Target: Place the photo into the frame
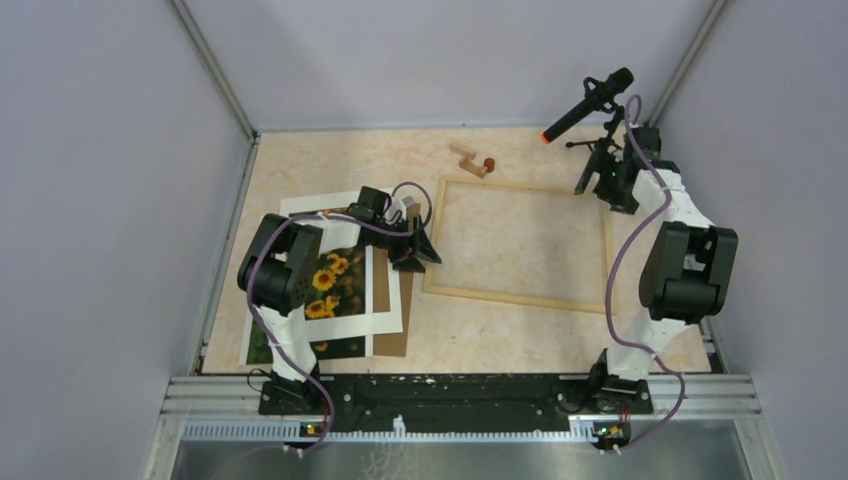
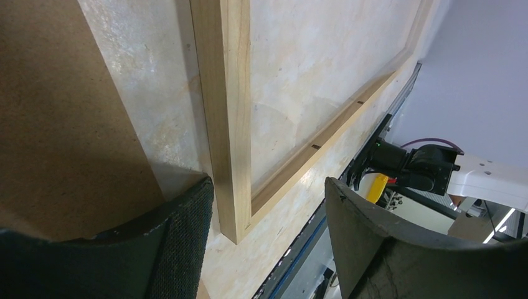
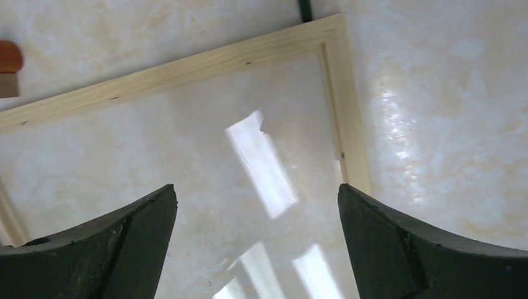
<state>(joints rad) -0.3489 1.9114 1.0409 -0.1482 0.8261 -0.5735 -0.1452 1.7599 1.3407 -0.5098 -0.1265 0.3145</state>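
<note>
Both grippers stand spread and empty above the table point(image 1: 470, 340). The left gripper point(image 2: 268, 190) straddles the near left corner of the frame point(image 2: 227, 124) with one finger just beside the rail, and the right gripper point(image 3: 255, 193) hangs wide over the far right corner. The frame lies flat and loose at mid-table, so a sideways nudge from that close finger would likely slide or skew it. Reflections inside the rails suggest a clear pane that descending fingertips could press or scratch. The photo point(image 1: 335, 285) rests to the left of the frame beneath the left arm. It is partly covered by a white mat point(image 1: 388, 318), with a brown backing board point(image 1: 395, 342) showing at the stack's right edge. Pulling at the print risks dragging mat and board along with it, or creasing a corner. Small wooden blocks point(image 1: 468, 158) beside the far rail could be knocked by a careless sweep. Walls close the table on the left, back and right, and the stack sits near the left one. Only a narrow strip separates the stack from the frame's left rail, while open surface runs along the near rail. A telescope point(image 1: 590, 103) on its tripod crowds the right arm's far corner.
</note>
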